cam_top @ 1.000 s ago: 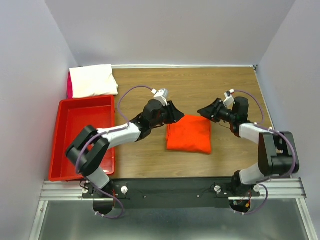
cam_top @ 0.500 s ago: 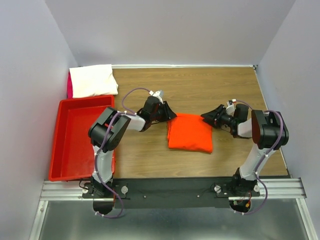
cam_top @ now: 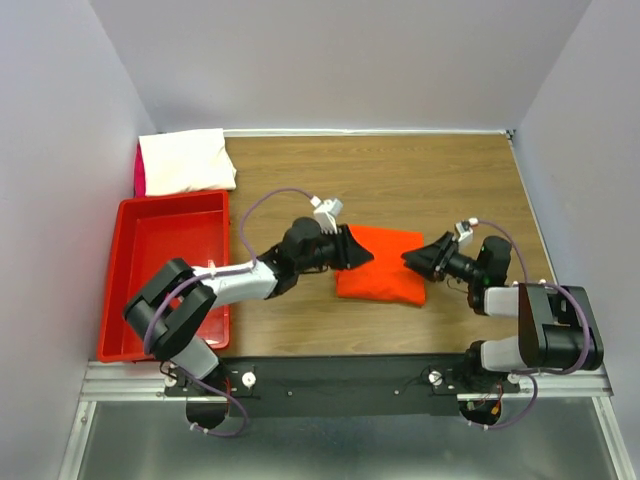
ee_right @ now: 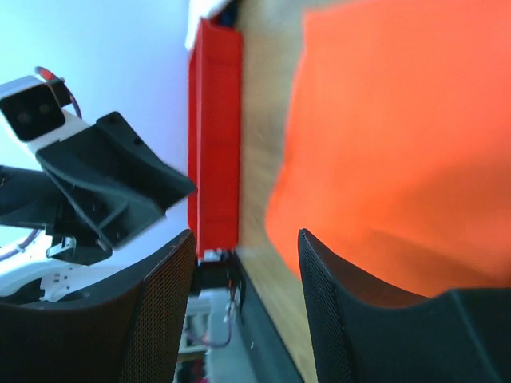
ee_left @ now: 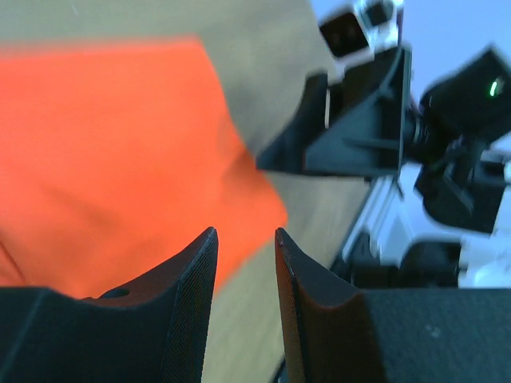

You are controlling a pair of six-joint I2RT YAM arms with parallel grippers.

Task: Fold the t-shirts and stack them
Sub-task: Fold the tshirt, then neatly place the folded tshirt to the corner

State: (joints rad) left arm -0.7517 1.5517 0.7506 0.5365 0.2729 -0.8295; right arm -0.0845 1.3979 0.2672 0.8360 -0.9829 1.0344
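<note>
From above, the orange-red t-shirt [cam_top: 382,265] lies folded into a soft, slightly puffy rectangle near the middle of the wood-grain table [cam_top: 400,170]. The left gripper [cam_top: 358,252] points in over the shirt's left edge, its tips over the cloth near the middle, and the right gripper [cam_top: 412,257] points at the right edge. Whether either one touches the fabric cannot be told from here. The white t-shirt [cam_top: 186,160] sits folded at the far left corner, with a sliver of the pink t-shirt [cam_top: 139,172] showing at its left side. The rigid, glossy red bin [cam_top: 165,203] stands just in front of them.

In the left wrist view, the left gripper's [ee_left: 243,255] fingers [ee_left: 188,279], dark and finely ribbed, stand a narrow gap apart with nothing between them. The orange cloth lies beyond their tips, and the right gripper [ee_left: 351,128] faces them across it.

In the right wrist view, the right gripper's [ee_right: 243,251] textured black fingers [ee_right: 164,311] stand wider apart and hold nothing. The shirt's smooth edge and bare wood show through the gap.
</note>
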